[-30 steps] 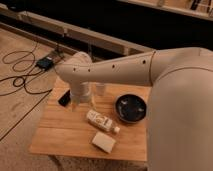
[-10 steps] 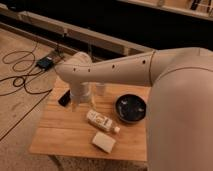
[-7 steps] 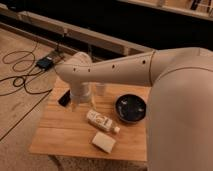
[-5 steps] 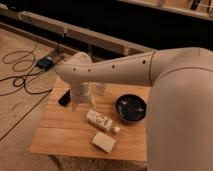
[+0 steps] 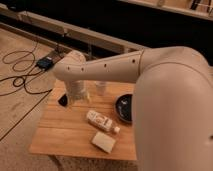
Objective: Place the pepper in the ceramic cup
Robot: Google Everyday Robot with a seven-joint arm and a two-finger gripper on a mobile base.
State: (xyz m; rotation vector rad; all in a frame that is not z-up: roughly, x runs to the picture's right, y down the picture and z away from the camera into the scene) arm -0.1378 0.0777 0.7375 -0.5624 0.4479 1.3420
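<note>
1. A slatted wooden table [image 5: 65,136] stands on a pale, speckled floor [image 5: 17,125].
2. Black cables [image 5: 24,79] loop across the floor to a small dark box [image 5: 45,62].
3. Behind, a pale rail [image 5: 95,36] runs along a dark wall.
4. The gripper [image 5: 76,96] hangs over the table's far left part.

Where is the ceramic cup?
In the camera view, the ceramic cup sits near the far edge of the table, between the gripper on its left and the black bowl.

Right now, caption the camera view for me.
Gripper over the wooden table beside the ceramic cup; bottle and black bowl nearby.

Robot lab: floor cables [image 5: 20,75], hand [image 5: 76,97] over table [image 5: 65,135]
</note>
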